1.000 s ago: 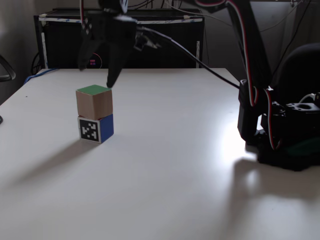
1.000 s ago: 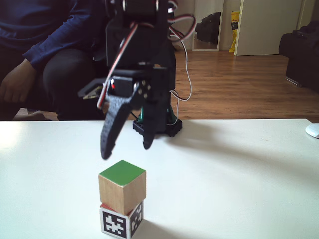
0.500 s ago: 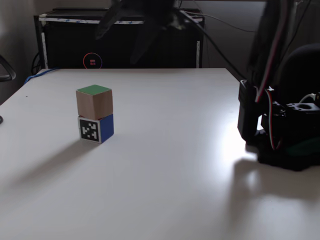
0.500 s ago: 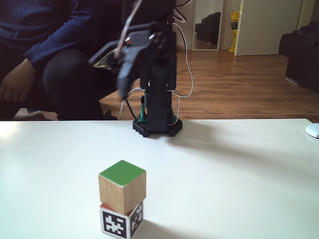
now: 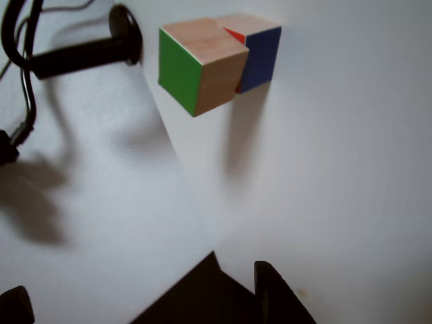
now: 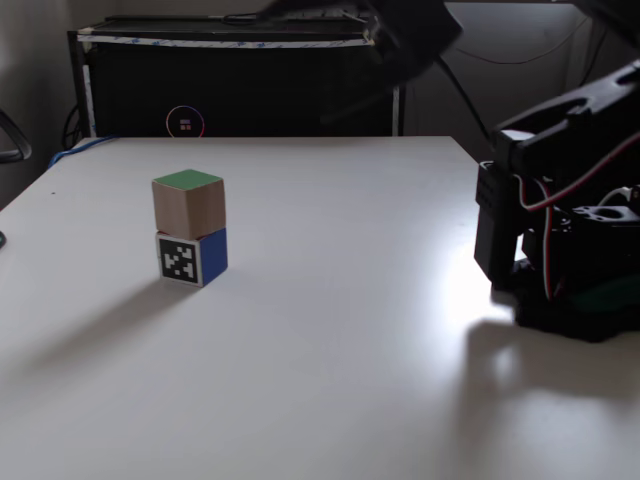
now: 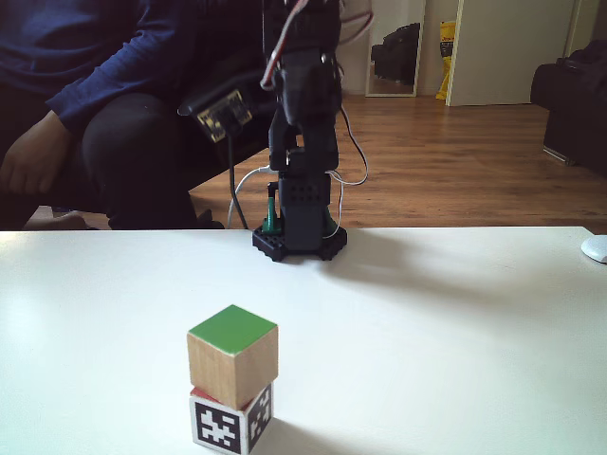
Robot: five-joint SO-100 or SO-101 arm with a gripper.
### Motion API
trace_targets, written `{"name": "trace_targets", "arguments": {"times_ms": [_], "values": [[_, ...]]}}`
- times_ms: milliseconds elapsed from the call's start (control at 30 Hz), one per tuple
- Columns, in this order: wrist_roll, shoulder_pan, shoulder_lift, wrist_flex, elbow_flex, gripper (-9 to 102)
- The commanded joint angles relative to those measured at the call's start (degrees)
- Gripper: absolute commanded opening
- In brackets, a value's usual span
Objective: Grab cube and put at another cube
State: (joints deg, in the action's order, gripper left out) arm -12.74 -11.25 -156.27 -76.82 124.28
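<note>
Black two-finger gripper [image 6: 395, 45], one second ago hovering open just above wooden cube with green top face [image 6: 188, 202], now lifted away and pulled back toward black arm base [image 6: 560, 270]. In a fixed view it sits blurred at top of frame, well right of stack; half second ago it was up near top centre. In a fixed view arm [image 7: 302, 133] folded upright over its base, no longer leaning toward stack. Jaw spread now wide open.
</note>
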Motion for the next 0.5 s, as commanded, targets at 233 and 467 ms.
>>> {"name": "trace_targets", "arguments": {"times_ms": [233,467], "values": [[5.6,4.0,-31.5,2.1,24.8,50],[6.9,4.0,-32.2,5.2,35.5,47]]}}
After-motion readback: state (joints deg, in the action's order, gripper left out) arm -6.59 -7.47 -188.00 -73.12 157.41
